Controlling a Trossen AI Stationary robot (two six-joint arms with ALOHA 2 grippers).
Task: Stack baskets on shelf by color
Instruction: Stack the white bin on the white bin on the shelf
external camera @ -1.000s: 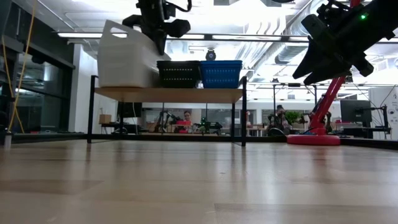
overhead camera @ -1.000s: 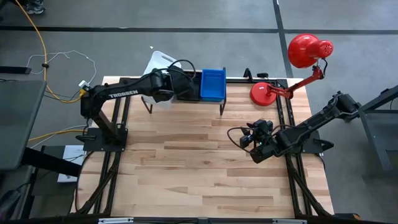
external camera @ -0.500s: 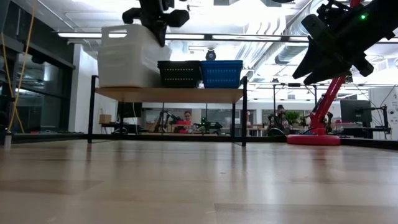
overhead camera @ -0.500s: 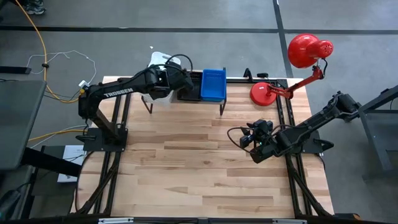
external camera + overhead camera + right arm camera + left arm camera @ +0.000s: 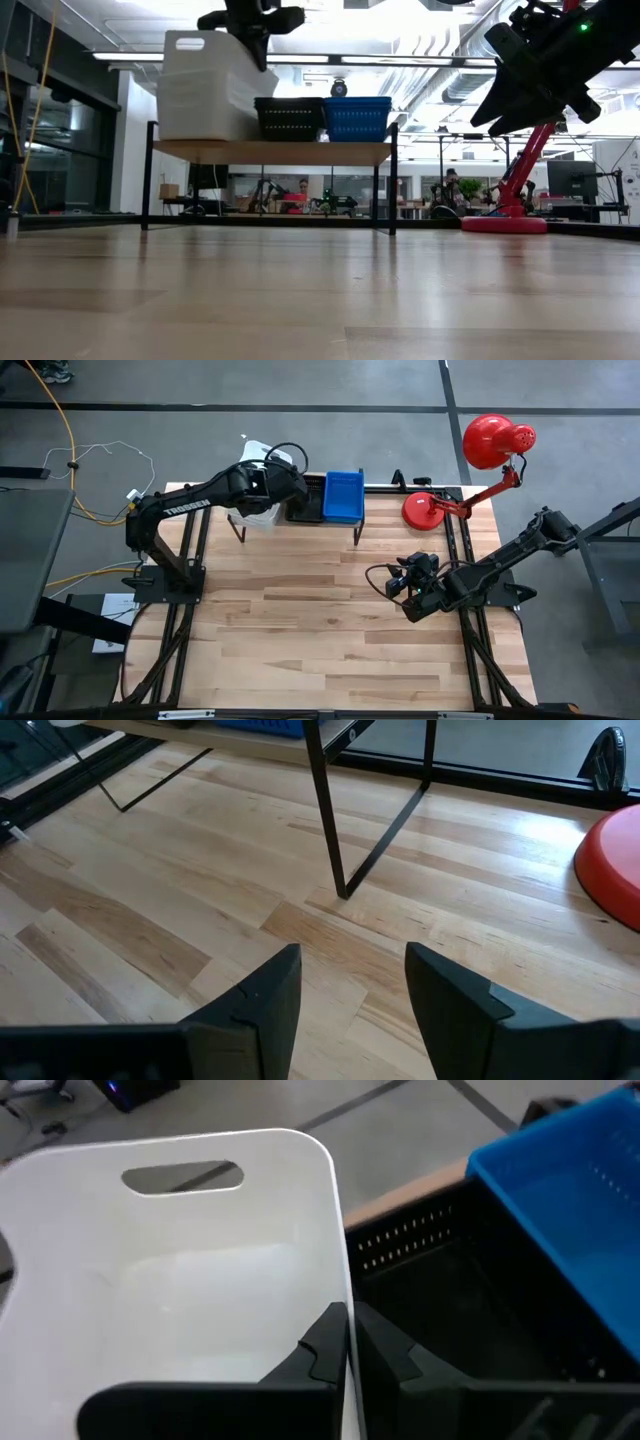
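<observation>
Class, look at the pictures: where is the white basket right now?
The white basket sits at the shelf's left end in the low view, beside the black basket, its rim pinched by the left gripper.

A robotics lab: open ceiling ducts and cluttered workbenches behind the table.

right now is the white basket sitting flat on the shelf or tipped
Tipped. In the low view the white basket is held tilted at the shelf, the left gripper shut on its wall.

White basket, black basket, blue basket side by side on shelf.
</observation>
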